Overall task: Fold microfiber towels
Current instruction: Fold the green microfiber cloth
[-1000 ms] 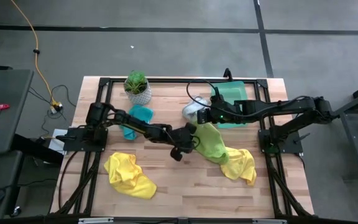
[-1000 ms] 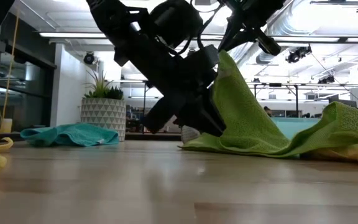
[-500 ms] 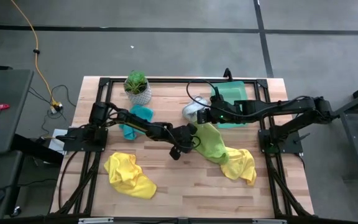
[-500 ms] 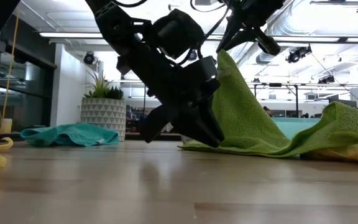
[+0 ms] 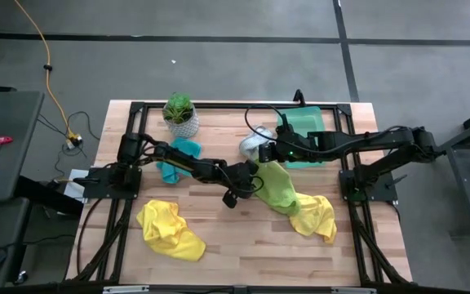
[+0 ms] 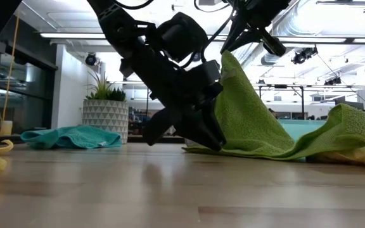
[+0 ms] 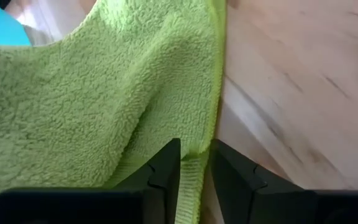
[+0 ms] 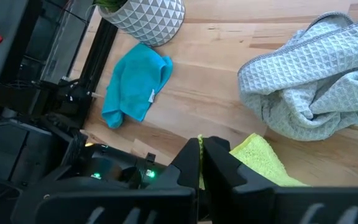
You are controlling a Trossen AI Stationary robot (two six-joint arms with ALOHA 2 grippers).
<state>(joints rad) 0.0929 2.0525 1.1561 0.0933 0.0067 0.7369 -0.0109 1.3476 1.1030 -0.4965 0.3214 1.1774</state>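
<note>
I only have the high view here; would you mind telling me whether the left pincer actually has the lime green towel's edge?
Observer: Not yet. In the left wrist view the left pincer is still closing on the hem of the lime green towel.
Operator: Thanks. And is the right one lifting it?
Observer: In the low view the right pincer holds a corner up, so the towel hangs like a tent over the table.
Operator: What is that pale lump near the tray?
Observer: The right wrist view shows a crumpled grey-white towel with a waffle weave.
</note>
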